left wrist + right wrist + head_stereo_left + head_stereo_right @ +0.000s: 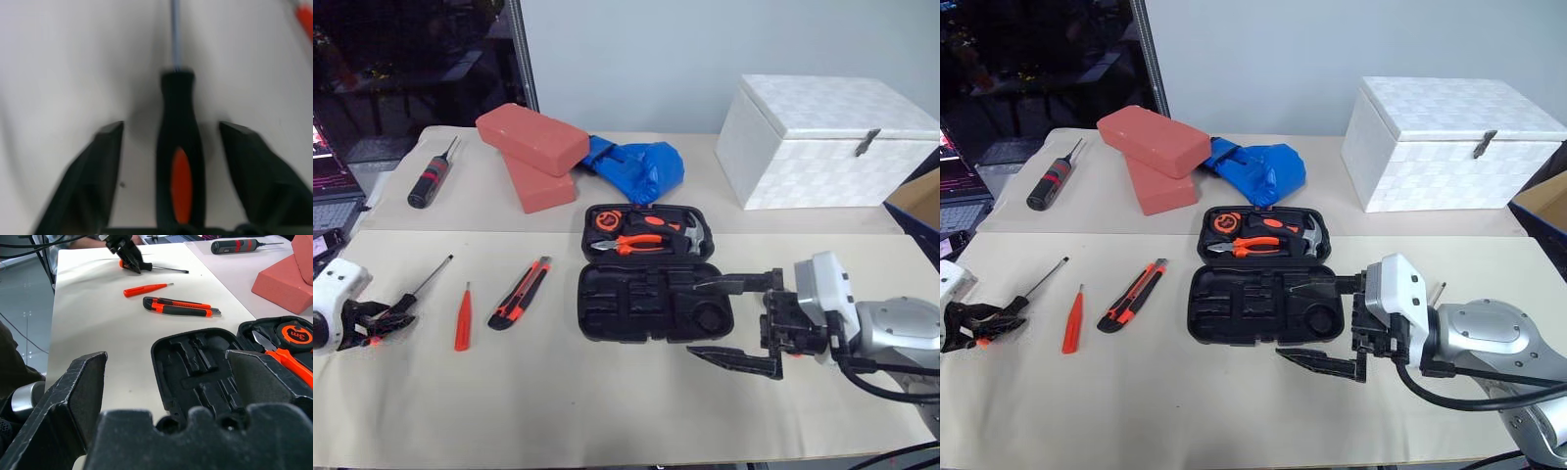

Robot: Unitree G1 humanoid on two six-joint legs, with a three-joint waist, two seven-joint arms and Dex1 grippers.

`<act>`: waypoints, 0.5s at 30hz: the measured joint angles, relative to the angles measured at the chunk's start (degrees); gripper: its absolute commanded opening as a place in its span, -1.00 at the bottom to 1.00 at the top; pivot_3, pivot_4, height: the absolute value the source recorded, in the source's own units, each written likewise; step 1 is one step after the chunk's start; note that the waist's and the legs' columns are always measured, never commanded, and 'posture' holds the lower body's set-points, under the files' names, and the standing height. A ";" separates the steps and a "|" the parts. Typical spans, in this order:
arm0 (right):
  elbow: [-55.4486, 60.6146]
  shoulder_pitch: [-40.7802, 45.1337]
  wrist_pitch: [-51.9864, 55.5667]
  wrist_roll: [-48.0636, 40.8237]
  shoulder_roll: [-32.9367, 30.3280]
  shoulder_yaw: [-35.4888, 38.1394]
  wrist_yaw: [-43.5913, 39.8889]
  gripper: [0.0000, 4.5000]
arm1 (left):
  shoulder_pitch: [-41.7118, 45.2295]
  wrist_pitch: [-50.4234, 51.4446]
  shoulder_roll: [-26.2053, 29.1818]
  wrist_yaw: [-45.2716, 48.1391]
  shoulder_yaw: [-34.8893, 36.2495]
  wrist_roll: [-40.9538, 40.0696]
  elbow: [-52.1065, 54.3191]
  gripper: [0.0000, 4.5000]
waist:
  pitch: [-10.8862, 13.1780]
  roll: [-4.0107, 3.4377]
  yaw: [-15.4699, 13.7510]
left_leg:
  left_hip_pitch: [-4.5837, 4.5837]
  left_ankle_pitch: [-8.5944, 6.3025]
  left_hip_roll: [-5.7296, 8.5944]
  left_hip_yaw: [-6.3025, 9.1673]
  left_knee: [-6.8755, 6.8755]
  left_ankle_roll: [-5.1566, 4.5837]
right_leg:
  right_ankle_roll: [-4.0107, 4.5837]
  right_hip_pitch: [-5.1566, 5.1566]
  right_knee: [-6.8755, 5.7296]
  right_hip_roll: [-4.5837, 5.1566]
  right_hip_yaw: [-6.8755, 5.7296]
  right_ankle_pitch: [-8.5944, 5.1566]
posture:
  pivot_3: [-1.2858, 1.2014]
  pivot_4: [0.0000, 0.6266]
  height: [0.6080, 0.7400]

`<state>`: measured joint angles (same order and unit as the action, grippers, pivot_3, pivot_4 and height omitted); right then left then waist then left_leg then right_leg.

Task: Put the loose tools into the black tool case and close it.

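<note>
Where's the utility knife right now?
In the left eye view the utility knife lies on the table left of the black tool case, beside the red awl.

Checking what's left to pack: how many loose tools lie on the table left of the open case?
4: a screwdriver between the left gripper fingers, the red awl, the utility knife nearest the black tool case, and the black-and-red screwdriver farther back.

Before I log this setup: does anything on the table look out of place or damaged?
Nothing looks damaged. The red awl and utility knife lie loose beside the open black tool case, not yet packed.

White-silver arms, black fingers (729, 360)
</note>
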<state>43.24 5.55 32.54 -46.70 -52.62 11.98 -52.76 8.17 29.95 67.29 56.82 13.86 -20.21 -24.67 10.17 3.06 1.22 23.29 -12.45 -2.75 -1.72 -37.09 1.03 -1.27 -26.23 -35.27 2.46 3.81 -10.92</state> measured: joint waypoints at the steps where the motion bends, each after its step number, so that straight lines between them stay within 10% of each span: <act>1: 0.00 0.02 -0.07 0.42 0.24 -0.09 0.11 1.00 | 0.01 -0.18 -0.01 0.41 -0.02 0.22 -0.15 -0.40 | 0.00 0.00 -0.03 | -0.01 0.00 0.00 0.00 -0.06 0.00 | 0.00 0.00 -0.06 0.00 0.00 0.00 | 0.03 -0.52 1.00; 11: -1.00 -5.34 -2.60 2.08 4.69 2.31 2.27 1.00 | 2.88 1.05 -0.26 11.61 5.08 -8.01 13.39 -0.63 | -0.02 0.17 -1.05 | 0.07 0.00 -0.03 0.00 -0.78 0.01 | 0.24 0.12 -0.56 0.03 -0.01 -0.18 | 0.03 -0.52 1.00; 15: 0.23 -16.38 -3.83 3.96 7.38 9.67 4.61 1.00 | 16.37 7.47 -2.44 13.58 -7.26 -9.66 29.88 -0.63 | -0.06 0.11 -2.42 | 0.05 0.04 0.06 -0.04 -0.98 0.01 | 0.12 0.34 -0.57 0.05 0.09 -0.14 | 0.03 -0.52 1.00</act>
<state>43.47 -10.83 28.72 -42.74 -45.24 21.65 -48.16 24.54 37.42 64.85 70.40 6.61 -29.86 5.20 10.11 3.17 -1.20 23.34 -12.41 -2.69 -1.76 -38.07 1.03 -1.15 -25.90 -35.84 2.51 3.90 -11.07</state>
